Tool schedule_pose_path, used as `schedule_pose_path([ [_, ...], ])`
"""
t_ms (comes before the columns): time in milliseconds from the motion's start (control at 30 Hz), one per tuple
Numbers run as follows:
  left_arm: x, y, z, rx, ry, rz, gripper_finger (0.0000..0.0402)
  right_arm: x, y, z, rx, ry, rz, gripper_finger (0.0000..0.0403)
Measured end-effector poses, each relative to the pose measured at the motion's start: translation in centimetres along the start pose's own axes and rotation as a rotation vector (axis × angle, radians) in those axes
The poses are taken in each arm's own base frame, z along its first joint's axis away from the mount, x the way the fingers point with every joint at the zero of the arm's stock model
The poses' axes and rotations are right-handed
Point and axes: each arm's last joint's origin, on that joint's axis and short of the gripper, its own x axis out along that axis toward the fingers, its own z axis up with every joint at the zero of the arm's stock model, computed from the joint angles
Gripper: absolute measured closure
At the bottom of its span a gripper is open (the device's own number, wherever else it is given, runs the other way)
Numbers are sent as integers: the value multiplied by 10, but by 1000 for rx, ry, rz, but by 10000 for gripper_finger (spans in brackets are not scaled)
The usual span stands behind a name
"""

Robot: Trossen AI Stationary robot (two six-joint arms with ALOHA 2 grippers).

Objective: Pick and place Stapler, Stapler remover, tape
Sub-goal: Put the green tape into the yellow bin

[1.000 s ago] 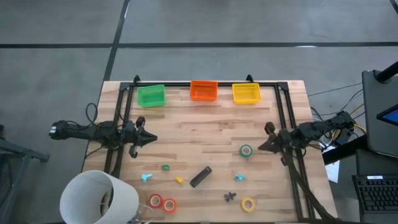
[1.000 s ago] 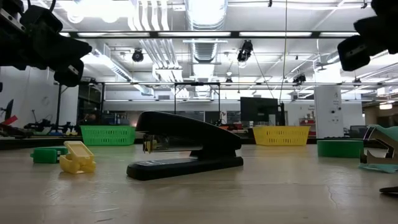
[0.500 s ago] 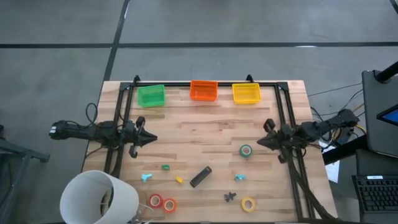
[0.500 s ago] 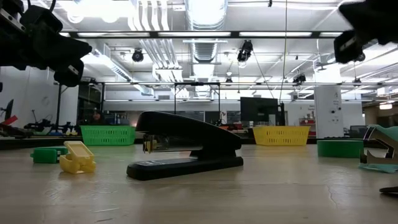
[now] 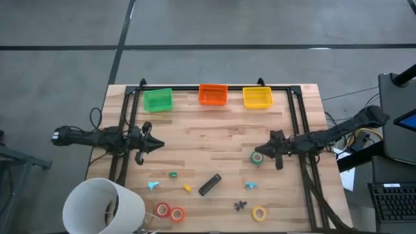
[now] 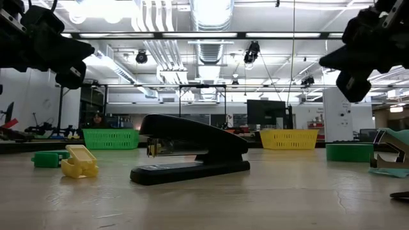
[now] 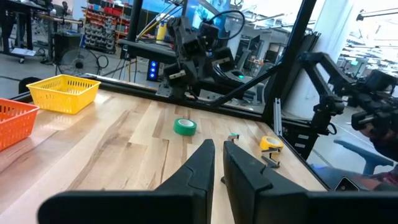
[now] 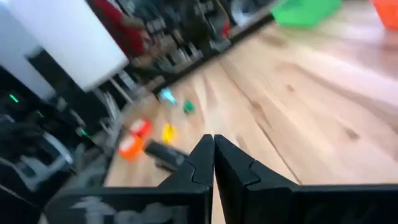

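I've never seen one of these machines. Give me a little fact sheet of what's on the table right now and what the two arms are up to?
Table: wooden top
Baskets at far edge: green basket, orange basket, yellow basket
Stapler: stapler, lying near the middle front, untouched
Tape: green tape, yellow tape, two red-orange tape rolls
Left gripper: left gripper, waiting at the left side, holding nothing
Right gripper: right gripper, fingers shut, empty, beside the green tape

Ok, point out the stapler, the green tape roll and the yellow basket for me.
stapler [image 5: 209, 184]: high view, middle of its dark body.
green tape roll [image 5: 257, 157]: high view, on its ring.
yellow basket [image 5: 257, 90]: high view, on its far rim.
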Motion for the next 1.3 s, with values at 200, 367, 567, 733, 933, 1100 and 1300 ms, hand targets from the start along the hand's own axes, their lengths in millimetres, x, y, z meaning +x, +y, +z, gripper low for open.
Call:
schedule_pose_path([
  [200,0,0,0,0,0,0,364,21,9,6,-82,162,-188,346],
  [367,0,0,0,0,0,0,364,31,14,16,-178,278,-506,291],
  [567,0,0,0,0,0,0,364,35,21,21,-167,475,-690,260],
  [733,0,0,0,0,0,0,364,43,21,11,-115,581,-696,258],
  [933,0,0,0,0,0,0,364,48,14,0,-131,642,-735,263],
  [1100,0,0,0,0,0,0,364,50,12,-4,-121,655,-759,269],
  [1300,0,0,0,0,0,0,364,54,10,-11,-108,701,-760,273],
])
